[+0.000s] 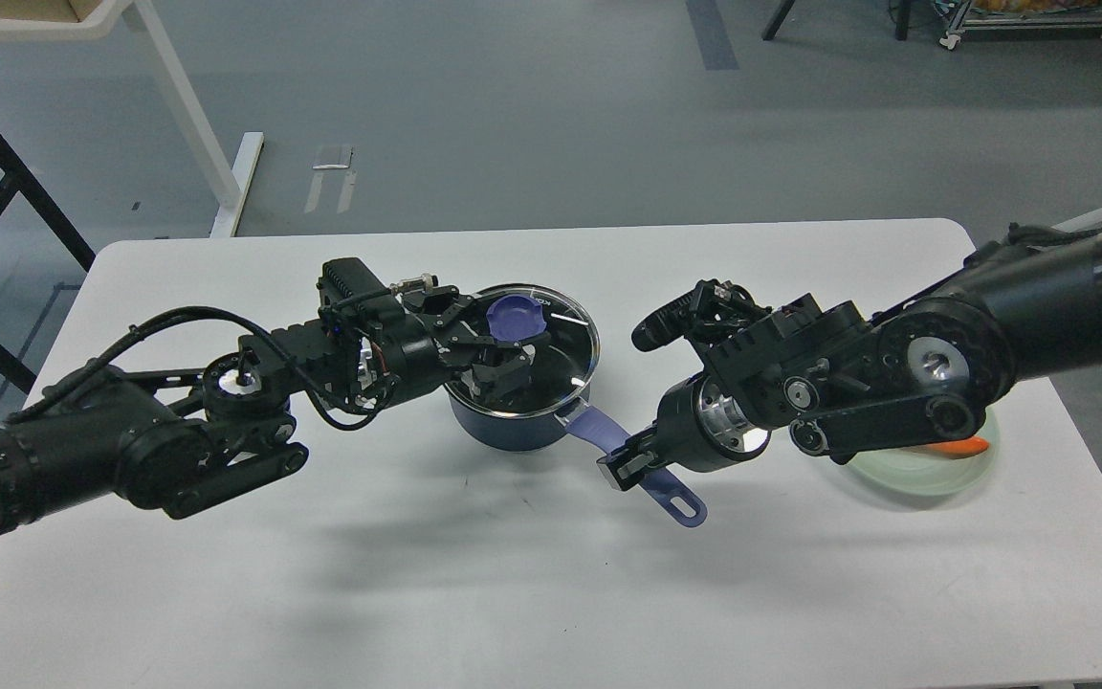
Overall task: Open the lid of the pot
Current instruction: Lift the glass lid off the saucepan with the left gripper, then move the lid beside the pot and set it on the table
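Purple knob (516, 318) sits between the fingers of our left gripper (503, 335), closed around it to raise the lid (537, 349). Our right gripper (629, 466) clamps the handle (642, 459), steadying the pot (513, 421) on the surface (417, 574).

Single head view, high and fairly near, faces forward and down across the white table (513, 593), both arms entering from the side edges, grey floor (551, 124) visible beyond the far edge.
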`<action>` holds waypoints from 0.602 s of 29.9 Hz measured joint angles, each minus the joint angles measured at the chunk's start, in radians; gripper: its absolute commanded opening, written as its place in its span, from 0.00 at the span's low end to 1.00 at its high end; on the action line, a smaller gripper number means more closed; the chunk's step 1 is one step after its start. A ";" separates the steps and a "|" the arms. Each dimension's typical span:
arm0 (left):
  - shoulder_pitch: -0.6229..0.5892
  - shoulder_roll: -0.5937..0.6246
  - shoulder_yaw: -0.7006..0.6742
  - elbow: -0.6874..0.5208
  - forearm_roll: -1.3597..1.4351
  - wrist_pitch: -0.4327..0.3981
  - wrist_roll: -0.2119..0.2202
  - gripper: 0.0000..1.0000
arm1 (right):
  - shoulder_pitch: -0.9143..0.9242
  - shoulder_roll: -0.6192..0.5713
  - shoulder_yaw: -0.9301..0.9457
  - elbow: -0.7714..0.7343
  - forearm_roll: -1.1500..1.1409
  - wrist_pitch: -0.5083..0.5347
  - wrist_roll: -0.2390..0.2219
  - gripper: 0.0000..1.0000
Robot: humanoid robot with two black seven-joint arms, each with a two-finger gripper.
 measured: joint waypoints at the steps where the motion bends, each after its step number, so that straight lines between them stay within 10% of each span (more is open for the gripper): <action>1: -0.001 0.000 0.000 0.000 -0.001 0.000 0.000 0.50 | -0.001 0.000 0.000 0.000 0.000 0.000 0.000 0.19; 18: -0.059 0.095 -0.018 -0.032 -0.062 0.000 -0.018 0.45 | -0.001 0.000 0.000 0.000 0.003 -0.001 0.001 0.19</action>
